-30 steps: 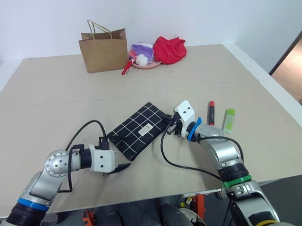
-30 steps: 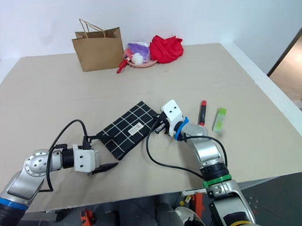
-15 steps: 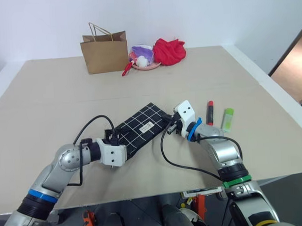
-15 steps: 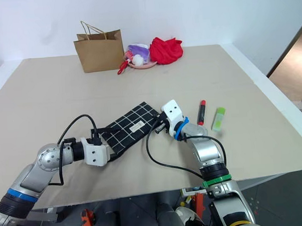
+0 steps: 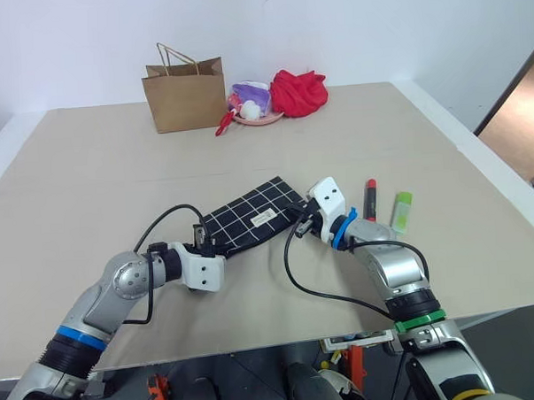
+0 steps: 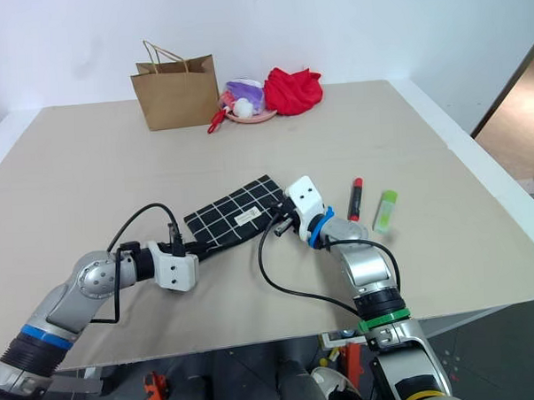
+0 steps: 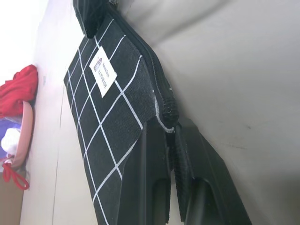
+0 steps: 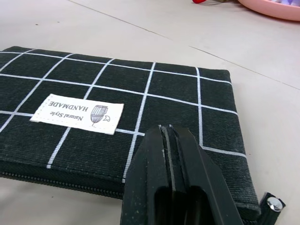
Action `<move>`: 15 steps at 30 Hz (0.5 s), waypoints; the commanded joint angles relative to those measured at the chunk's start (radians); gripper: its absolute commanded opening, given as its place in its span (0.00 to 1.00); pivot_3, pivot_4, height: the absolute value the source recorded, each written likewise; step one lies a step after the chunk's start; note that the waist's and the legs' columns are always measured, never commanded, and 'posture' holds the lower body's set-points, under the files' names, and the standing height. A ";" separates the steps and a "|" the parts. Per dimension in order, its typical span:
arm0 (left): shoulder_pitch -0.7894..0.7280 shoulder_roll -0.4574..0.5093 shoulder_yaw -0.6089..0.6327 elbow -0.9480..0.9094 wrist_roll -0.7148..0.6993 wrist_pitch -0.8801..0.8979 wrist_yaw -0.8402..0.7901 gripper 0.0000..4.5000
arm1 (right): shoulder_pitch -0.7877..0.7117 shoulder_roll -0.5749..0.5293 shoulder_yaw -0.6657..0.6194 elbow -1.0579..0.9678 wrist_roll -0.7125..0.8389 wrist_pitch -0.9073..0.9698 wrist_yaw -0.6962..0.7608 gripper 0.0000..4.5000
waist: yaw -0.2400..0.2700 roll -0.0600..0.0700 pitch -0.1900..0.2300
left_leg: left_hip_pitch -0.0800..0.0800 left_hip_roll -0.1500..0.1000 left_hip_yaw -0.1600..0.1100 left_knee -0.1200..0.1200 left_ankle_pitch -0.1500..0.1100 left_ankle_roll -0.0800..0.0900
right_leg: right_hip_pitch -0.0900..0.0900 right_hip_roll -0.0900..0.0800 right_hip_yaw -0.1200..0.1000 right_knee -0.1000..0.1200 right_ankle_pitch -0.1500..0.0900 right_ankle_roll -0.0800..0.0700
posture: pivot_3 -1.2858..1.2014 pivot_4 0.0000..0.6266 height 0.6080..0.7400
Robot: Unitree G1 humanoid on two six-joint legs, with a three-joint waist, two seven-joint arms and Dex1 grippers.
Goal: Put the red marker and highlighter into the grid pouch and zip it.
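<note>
Left pincer (image 7: 169, 140), spread a second ago, now clamps grid pouch (image 5: 250, 220) corner. Right pincer (image 8: 167, 140) pressed together at zipper end. Pouch braced for unzipping. Red marker (image 5: 372, 199), highlighter (image 5: 403, 209) lie on counter (image 5: 88, 172) beside.

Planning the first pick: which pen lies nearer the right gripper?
The red marker, black-barrelled with a red cap; the green highlighter lies beyond it from the right gripper.

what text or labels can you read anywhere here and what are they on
"HANDMADE": large line on the white label sewn on the grid pouch, seen upside down in the right wrist view.
"Natural Style": smaller line on the same label, beside a little barrel drawing.
No other writing can be read.
</note>
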 commanded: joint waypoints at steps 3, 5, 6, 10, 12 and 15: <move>-0.021 0.013 0.070 0.040 -0.208 -0.012 -0.078 0.01 | -0.018 -0.011 -0.033 -0.077 0.020 -0.015 0.005 0.00 | 0.000 0.000 0.000 | -0.001 0.000 0.000 0.000 0.000 0.000 | -0.001 0.000 0.000 0.000 0.000 0.000 | 0.52 0.24 1.00; -0.015 0.002 0.102 0.018 -0.362 0.045 -0.155 0.01 | -0.023 -0.017 -0.049 -0.117 0.037 -0.012 0.012 0.00 | 0.000 0.001 0.001 | -0.001 0.000 0.000 -0.001 0.000 0.000 | -0.002 0.000 0.000 0.000 -0.001 0.000 | 0.52 0.24 1.00; -0.014 0.000 0.117 0.006 -0.423 0.081 -0.186 0.01 | -0.025 -0.023 -0.056 -0.141 0.044 -0.006 0.017 0.00 | 0.000 0.001 0.001 | -0.002 0.000 0.000 -0.002 0.000 0.000 | -0.002 0.000 0.000 0.000 -0.002 0.001 | 0.52 0.24 1.00; -0.002 0.026 0.143 -0.030 -0.548 0.143 -0.294 0.01 | -0.009 -0.064 -0.089 -0.253 0.086 0.051 0.038 0.00 | 0.000 0.001 0.001 | -0.005 0.000 0.000 -0.003 -0.001 0.000 | -0.004 0.000 0.000 0.000 -0.003 0.005 | 0.52 0.24 1.00; 0.001 0.040 0.163 -0.051 -0.608 0.190 -0.342 0.01 | 0.017 -0.105 -0.121 -0.326 0.118 0.093 0.055 0.00 | 0.000 0.001 0.001 | -0.006 0.000 -0.001 -0.003 -0.003 0.001 | -0.005 0.000 -0.001 0.000 -0.004 0.006 | 0.52 0.24 1.00; -0.007 0.052 0.180 -0.055 -0.636 0.227 -0.377 0.01 | 0.073 -0.184 -0.157 -0.406 0.150 0.166 0.083 0.00 | 0.002 0.001 0.001 | -0.010 0.000 -0.005 -0.003 -0.004 0.002 | -0.006 0.000 -0.004 0.000 -0.006 0.004 | 0.52 0.24 1.00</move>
